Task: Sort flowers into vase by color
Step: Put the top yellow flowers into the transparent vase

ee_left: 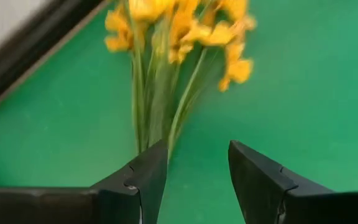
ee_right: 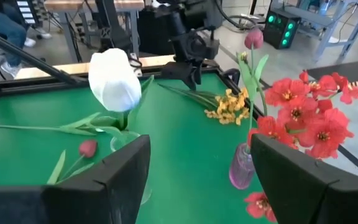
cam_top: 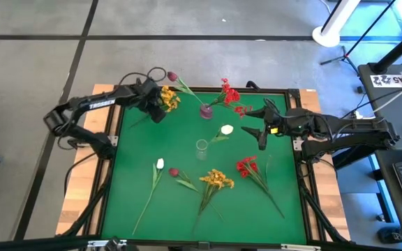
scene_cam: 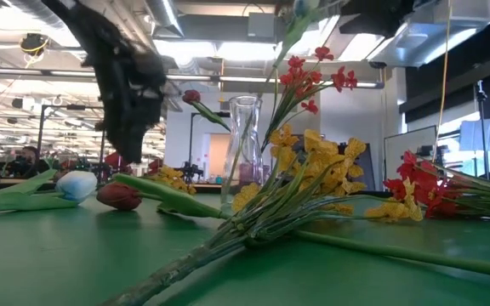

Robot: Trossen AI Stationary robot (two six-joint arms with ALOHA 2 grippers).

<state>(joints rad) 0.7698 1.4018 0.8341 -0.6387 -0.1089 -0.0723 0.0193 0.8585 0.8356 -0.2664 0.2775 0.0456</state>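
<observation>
My left gripper (ee_left: pixel 197 152) (cam_top: pixel 158 110) is open and points down at a yellow flower bunch (ee_left: pixel 179 37) (cam_top: pixel 169 97) lying on the green mat at the far left. The bunch's stems (ee_left: pixel 151 112) run out of sight behind one finger. My right gripper (ee_right: pixel 197 168) (cam_top: pixel 262 125) hangs open and empty at the right, above the mat. A purple vase (cam_top: pixel 206 110) (ee_right: pixel 241 165) holds red flowers (ee_right: pixel 303 115) and a maroon bud (ee_right: pixel 253 38). A clear vase (cam_top: pixel 201 148) holds a white flower (ee_right: pixel 114 81).
Loose flowers lie on the near half of the mat: a white bud (cam_top: pixel 160 164), a maroon bud (cam_top: pixel 174 171), a yellow bunch (cam_top: pixel 216 179) and a red bunch (cam_top: pixel 246 166). A dark frame (cam_top: pixel 110 139) borders the mat. Bare mat lies between the vases and the left edge.
</observation>
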